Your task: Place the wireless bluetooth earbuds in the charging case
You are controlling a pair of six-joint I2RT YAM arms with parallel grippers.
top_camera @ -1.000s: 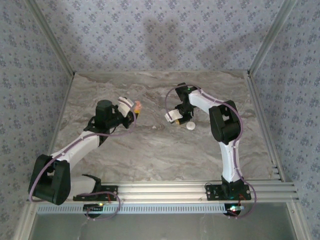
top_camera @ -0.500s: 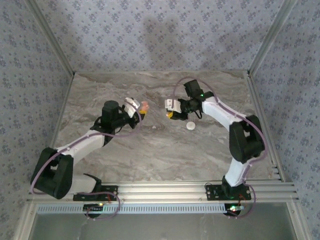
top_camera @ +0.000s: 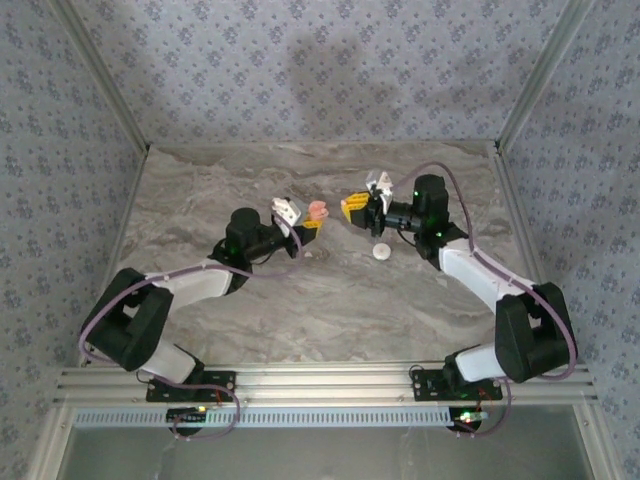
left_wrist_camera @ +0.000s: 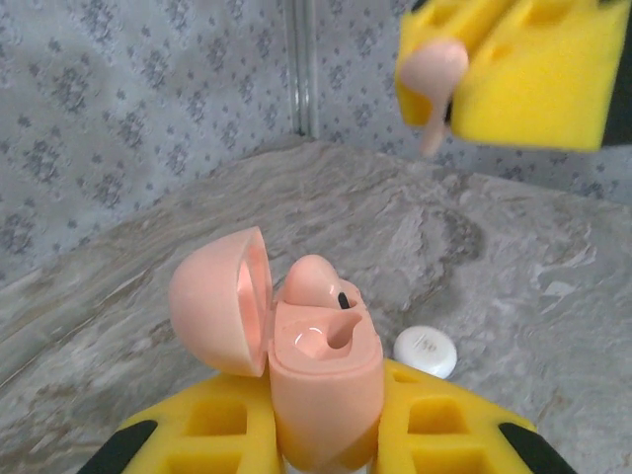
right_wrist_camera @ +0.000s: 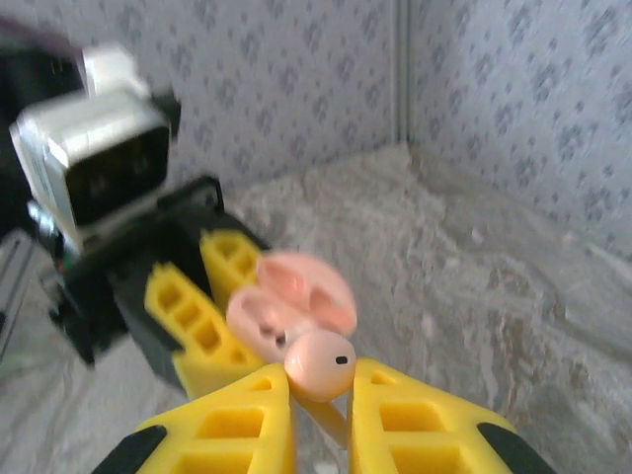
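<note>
Over the marble table [top_camera: 300, 300] we're halfway: left gripper [top_camera: 308, 222] clamps the open charging case [left_wrist_camera: 321, 385], one earbud [left_wrist_camera: 314, 279] seated; right gripper [right_wrist_camera: 321, 415] pinches the second earbud [right_wrist_camera: 318, 363].

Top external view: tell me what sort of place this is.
Probably a purpose-built robot test cell, not a home or workshop: a marble-look tabletop boxed in by aluminium frame posts and patterned walls, with the left arm and right arm bolted to the near rail.
</note>
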